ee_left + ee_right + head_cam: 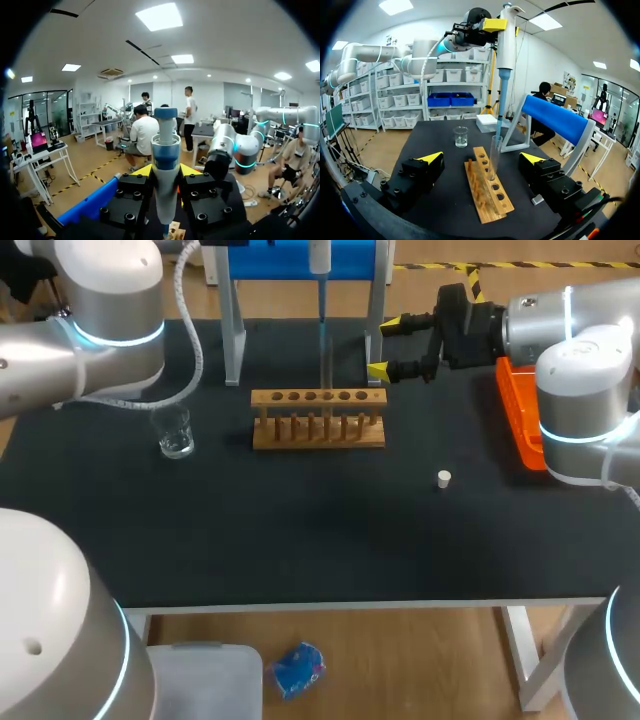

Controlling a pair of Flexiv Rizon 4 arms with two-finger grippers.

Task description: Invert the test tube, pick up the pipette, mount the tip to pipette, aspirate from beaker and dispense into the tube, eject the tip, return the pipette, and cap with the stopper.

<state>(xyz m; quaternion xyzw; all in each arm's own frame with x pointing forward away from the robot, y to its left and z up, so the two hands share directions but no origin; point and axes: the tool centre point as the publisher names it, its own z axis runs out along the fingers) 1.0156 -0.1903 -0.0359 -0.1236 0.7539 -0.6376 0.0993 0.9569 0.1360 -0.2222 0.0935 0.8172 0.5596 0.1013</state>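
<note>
On the table (300,540) the rack (318,430) stands centrally, the beaker (175,432) left of it, the stopper (444,478) front right, the stand (233,340) behind

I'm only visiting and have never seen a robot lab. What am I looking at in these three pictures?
Two robot arms work at a black table. One picture looks down from above. The two round ones come from a camera on each arm's wrist. On the table are a wooden rack holding a glass test tube, a small beaker and a white stopper. The left claw is shut on a pipette, a tool for moving liquid, pointing down at the tube. The right claw hangs open and empty, facing the rack.
</note>
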